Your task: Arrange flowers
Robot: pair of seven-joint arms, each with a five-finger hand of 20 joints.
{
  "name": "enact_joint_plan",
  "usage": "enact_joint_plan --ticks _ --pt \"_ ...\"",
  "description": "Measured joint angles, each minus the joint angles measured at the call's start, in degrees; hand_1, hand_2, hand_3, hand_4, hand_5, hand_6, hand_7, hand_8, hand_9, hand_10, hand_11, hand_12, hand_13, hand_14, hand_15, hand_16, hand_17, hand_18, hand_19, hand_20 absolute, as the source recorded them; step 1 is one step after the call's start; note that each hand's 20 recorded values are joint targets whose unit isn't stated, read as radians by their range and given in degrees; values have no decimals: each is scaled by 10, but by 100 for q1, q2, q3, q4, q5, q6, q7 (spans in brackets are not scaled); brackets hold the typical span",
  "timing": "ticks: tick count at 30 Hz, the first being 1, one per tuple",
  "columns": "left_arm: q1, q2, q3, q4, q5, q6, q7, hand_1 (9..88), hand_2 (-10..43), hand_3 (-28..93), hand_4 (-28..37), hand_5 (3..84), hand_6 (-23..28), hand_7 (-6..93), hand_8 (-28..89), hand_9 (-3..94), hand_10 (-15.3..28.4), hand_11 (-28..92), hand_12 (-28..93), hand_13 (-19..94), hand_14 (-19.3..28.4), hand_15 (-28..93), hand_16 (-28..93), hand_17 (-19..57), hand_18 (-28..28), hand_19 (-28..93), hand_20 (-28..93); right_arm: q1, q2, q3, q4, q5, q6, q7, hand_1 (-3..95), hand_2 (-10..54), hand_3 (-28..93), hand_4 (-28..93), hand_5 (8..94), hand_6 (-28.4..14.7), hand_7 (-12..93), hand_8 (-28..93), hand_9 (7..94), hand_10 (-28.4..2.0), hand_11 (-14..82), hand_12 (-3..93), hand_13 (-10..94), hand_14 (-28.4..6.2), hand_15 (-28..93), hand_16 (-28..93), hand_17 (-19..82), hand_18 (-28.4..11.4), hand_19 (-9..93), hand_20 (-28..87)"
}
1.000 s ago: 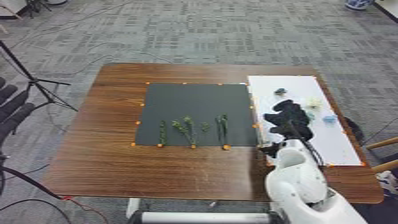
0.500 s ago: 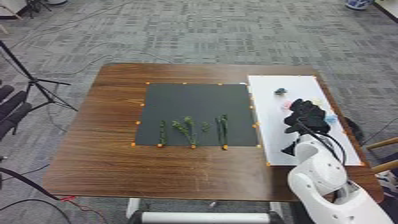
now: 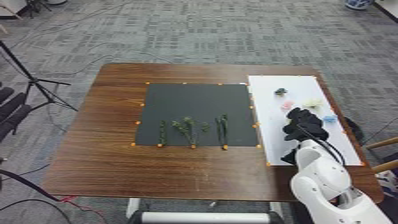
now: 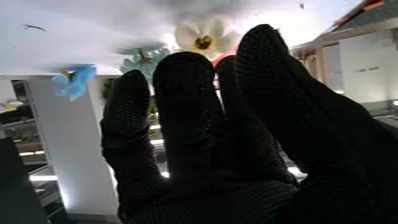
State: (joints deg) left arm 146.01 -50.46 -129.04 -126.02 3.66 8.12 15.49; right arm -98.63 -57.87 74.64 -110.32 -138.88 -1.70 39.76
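Pointing far over the white sheet (image 3: 300, 86), the right hand (image 3: 305, 124) has straight, released fingers (image 4: 185, 100); the cream flower (image 3: 312, 103) lies just beyond them, the pink flower (image 3: 287, 105) beyond and slightly left.

No text, label, brand, number or sign can be read; the small dark marks on a white, flat-faced panel (image 4: 366, 75) are too tiny.

Head view high, wrist's apparently close.
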Motion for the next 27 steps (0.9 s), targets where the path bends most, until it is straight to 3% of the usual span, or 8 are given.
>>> enact_joint_plan --ticks 11,18,23,27 --pt "-51 6 92 2 0 21 -9 255 157 682 -283 382 95 74 -59 320 146 120 137 234 149 256 -17 -33 127 235 110 109 -42 -1 265 18 -60 24 571 -95 750 -283 521 -79 93 -99 515 -160 100 103 692 -61 636 359 324 -249 837 356" --pt "-39 6 92 0 -8 36 -8 254 158 684 -283 383 95 76 -60 320 146 122 137 234 149 258 -16 -36 130 241 111 508 12 -183 711 97 26 27 582 -95 737 -283 561 -70 109 -101 611 -158 134 128 708 -53 628 357 338 -249 850 359" --pt "-69 33 150 3 -7 36 -12 254 158 685 -283 383 94 77 -61 321 147 125 138 234 150 260 -16 -36 130 243 110 974 109 -475 1115 75 252 166 582 -95 733 -283 638 -47 147 -105 691 -144 170 158 745 -52 629 356 361 -249 864 361" --pt "-88 48 204 3 -8 36 -14 253 158 684 -283 383 95 77 -61 321 147 125 137 234 150 260 -16 -37 131 244 109 1053 127 -583 1276 -60 563 324 635 -95 657 -283 679 -34 186 -44 778 -114 89 296 762 -51 635 364 376 -248 875 359"
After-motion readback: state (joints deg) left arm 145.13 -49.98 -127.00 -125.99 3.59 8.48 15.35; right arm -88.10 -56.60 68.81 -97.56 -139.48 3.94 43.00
